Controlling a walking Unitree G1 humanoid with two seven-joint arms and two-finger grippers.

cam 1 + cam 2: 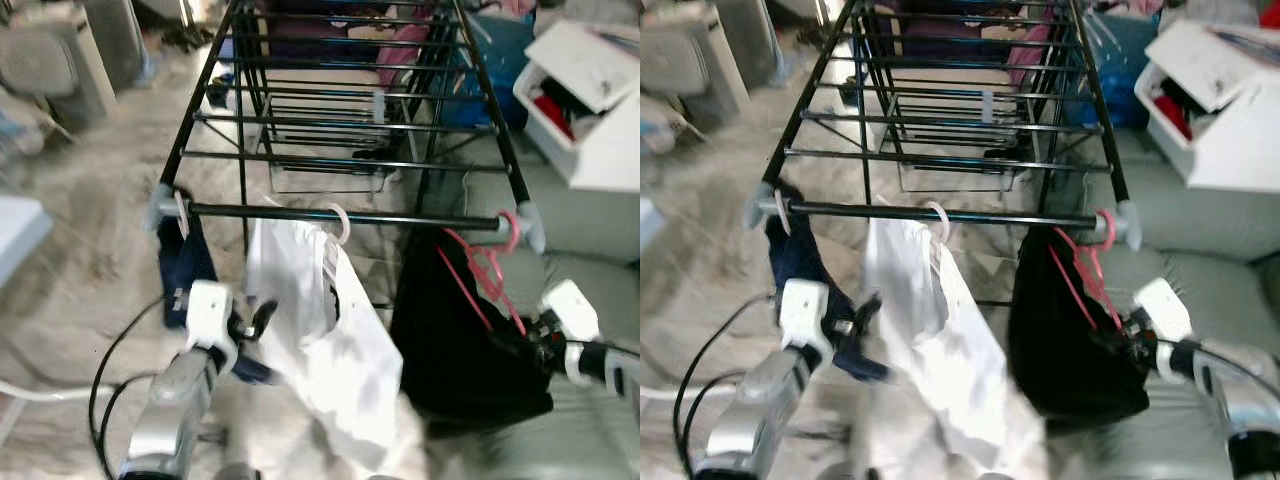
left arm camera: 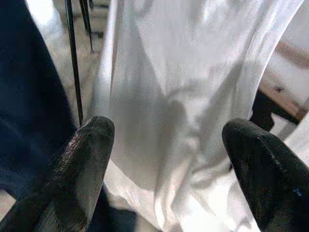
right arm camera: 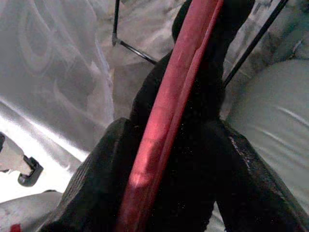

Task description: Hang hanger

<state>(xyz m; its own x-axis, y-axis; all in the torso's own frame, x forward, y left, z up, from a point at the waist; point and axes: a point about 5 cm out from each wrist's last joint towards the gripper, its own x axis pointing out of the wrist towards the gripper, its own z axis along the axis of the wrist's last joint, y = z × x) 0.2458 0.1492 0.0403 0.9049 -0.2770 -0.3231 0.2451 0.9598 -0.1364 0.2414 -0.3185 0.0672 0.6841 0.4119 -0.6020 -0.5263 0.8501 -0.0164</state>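
A black drying rack stands before me, its front rail (image 1: 400, 217) nearest. A red hanger (image 1: 482, 262) carrying a black garment (image 1: 450, 345) has its hook over the rail's right end. My right gripper (image 1: 532, 335) is open around that hanger's lower arm; the right wrist view shows the red hanger (image 3: 169, 106) passing between both spread fingers. A white garment (image 1: 330, 340) hangs from a pale hanger (image 1: 338, 225) at mid-rail. My left gripper (image 1: 258, 320) stands open beside the white garment's left edge, and in the left wrist view the white garment (image 2: 164, 87) lies just beyond the spread fingers (image 2: 82, 164).
A navy garment (image 1: 185, 265) hangs at the rail's left end, right by my left arm. A grey cushioned seat (image 1: 590, 250) lies right of the rack, with a white open box (image 1: 585, 110) behind it. A black cable (image 1: 110, 370) loops out from my left arm.
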